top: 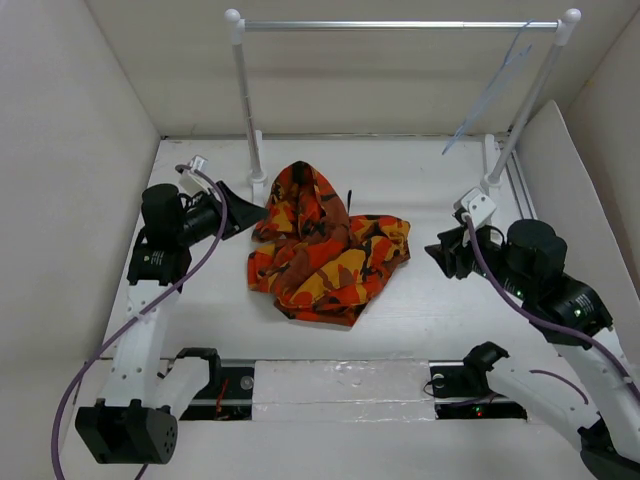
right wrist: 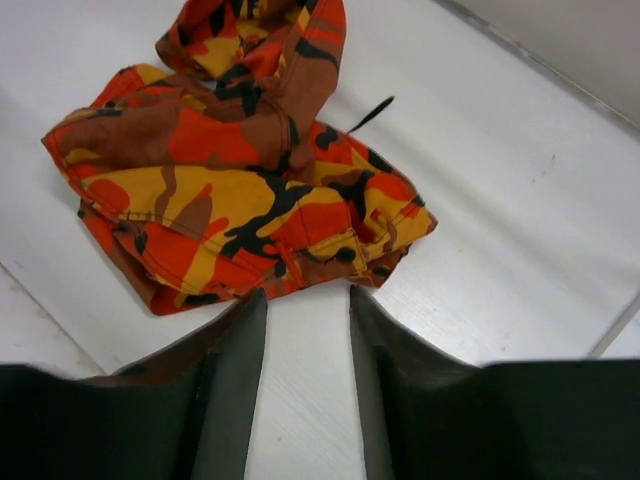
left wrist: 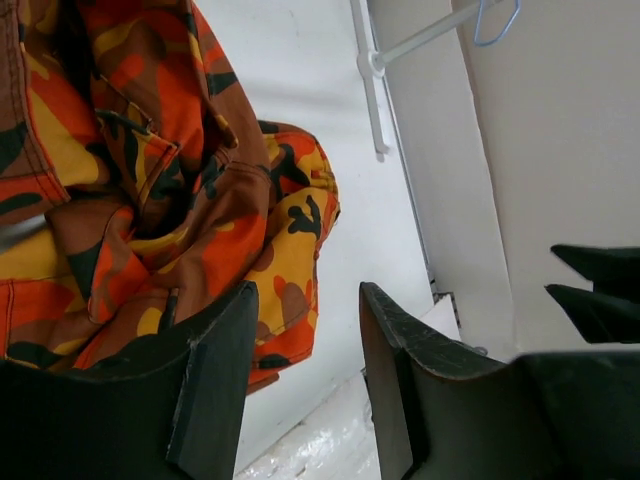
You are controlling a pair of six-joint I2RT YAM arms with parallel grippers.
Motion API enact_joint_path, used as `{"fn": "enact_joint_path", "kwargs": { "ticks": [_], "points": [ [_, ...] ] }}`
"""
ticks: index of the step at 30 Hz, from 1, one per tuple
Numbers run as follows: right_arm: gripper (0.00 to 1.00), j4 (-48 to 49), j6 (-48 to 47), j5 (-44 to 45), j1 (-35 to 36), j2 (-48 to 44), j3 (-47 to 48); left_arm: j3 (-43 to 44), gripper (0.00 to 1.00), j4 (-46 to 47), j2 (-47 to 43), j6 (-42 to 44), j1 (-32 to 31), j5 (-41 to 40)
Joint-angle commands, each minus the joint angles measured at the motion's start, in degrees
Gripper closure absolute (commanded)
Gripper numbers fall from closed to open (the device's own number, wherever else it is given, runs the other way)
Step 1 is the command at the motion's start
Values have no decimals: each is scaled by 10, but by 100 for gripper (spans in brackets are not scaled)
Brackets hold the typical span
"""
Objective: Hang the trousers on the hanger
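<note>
Trousers: the trousers (top: 325,245) lie crumpled in a heap on the table (top: 420,300), about midway between the two arms, with one folded end reaching toward the back wall.
Hanger: the hanger (top: 497,85) hangs from the right end of the rail (top: 400,25) at the back, well apart from the trousers. Its lower end also shows at the top of the left wrist view (left wrist: 497,25).
Left gripper: the left gripper (top: 240,207) sits at the heap's left edge with its fingers apart by a moderate gap. In its own view (left wrist: 305,300) part of the trousers shows between the fingers, beside bare table, but it holds nothing.
Left gripper contact: the left finger (left wrist: 215,370) overlaps the camouflage cloth (left wrist: 180,190) in that view, but whether it touches the cloth cannot be told.
Right gripper: the right gripper (top: 440,250) is to the right of the heap, pointing at it, with its fingers parted about as far. In its wrist view (right wrist: 308,305) only table lies between the fingers, and it grips nothing.
Right gripper contact: its fingertips are well above the height of the trousers (right wrist: 250,190), so it is not touching.
</note>
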Motion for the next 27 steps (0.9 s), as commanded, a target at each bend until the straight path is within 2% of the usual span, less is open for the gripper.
{"fn": "enact_joint_path", "kwargs": {
  "ticks": [1,2,3,4,5,8,10,12,13,14,15,17,20,21,22,23,24,26,27],
  "points": [
    [59,6,14,7,6,-8,-5,-5,59,62,-6,-23,6,13],
    [91,3,14,12,6,-7,-4,-2,63,60,-13,-29,6,3],
    [100,-3,15,15,6,-6,-4,-1,69,59,-18,-29,6,-24],
    [100,-6,13,16,6,-2,-6,2,75,55,-22,-26,6,-38],
    [100,-8,11,17,6,2,-8,11,100,39,-24,-21,6,-51],
    [100,-10,11,1,6,26,-26,33,100,-13,-19,27,-8,-92],
    [100,11,8,-22,6,40,-44,35,100,-68,-17,72,-47,-177],
    [79,50,9,-51,6,59,-73,12,100,-99,-18,95,-47,-220],
    [62,65,13,-53,6,66,-83,0,100,-102,-23,95,-47,-221],
    [36,81,18,-64,6,82,-94,-29,100,-93,-35,90,-47,-219],
    [31,109,19,-71,6,92,-107,-42,98,-82,-36,88,-47,-206],
    [24,132,16,-74,6,118,-114,-63,86,-62,-21,86,-47,-214],
    [22,149,14,-45,0,170,-121,-61,75,-49,15,99,-64,-267],
    [21,151,15,-56,-7,196,-122,-55,73,-51,29,102,-116,-338],
    [21,156,18,-69,-13,206,-133,-46,70,-49,46,103,-151,-376],
    [19,185,25,-86,-21,213,-148,-18,64,-52,84,97,-187,-406],
    [18,199,29,-87,-26,217,-160,-3,59,-54,98,91,-250,-476],
    [16,258,52,-110,-68,225,-192,14,41,-40,111,75,-269,-488],
    [14,278,59,-128,-86,228,-200,8,33,-30,110,65,-269,-456]
  ]
}}
